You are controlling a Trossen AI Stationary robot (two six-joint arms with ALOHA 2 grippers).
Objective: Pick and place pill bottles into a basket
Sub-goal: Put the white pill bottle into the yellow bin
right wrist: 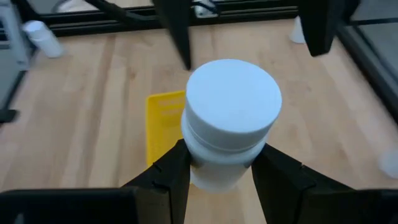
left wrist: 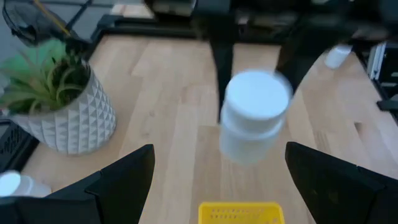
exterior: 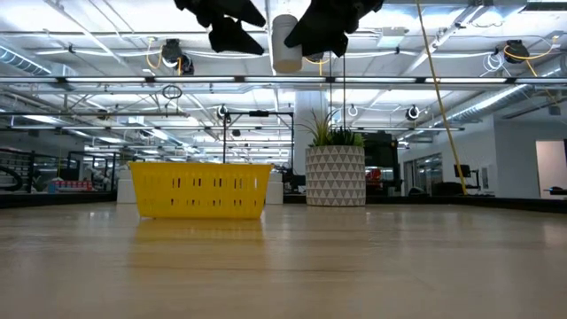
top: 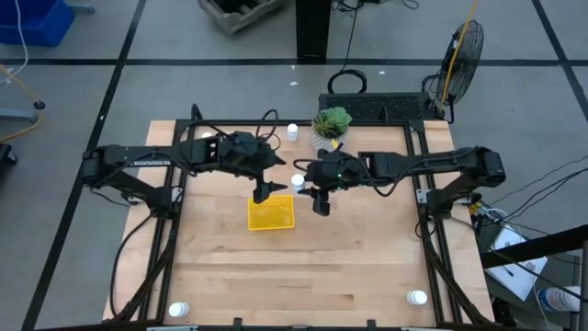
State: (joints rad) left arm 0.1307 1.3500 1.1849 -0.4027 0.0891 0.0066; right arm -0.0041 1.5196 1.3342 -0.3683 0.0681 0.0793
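Right gripper [right wrist: 217, 165]: fingers clenched on one pill bottle [right wrist: 229, 121], held high above the table just right of the basket [top: 271, 212], near table centre. Left gripper [left wrist: 217, 180]: jaws released and wide, empty, facing the held bottle from the left, above the basket's far edge. Handling note: the bottle likely needed carrying left until squarely over the basket, then lowering close to the floor before release, since a drop from this height could bounce it over the low walls; the left arm should first take the bottle from the right gripper. Bottle: small white cylinder, smooth flat white cap slightly wider than the body, upright in the grip, clasped at the body below the cap. Basket: shallow, square, bright yellow, slotted low walls, apparently empty. Other bottles: two at far edge [top: 292, 131], two at near corners [top: 178, 310].
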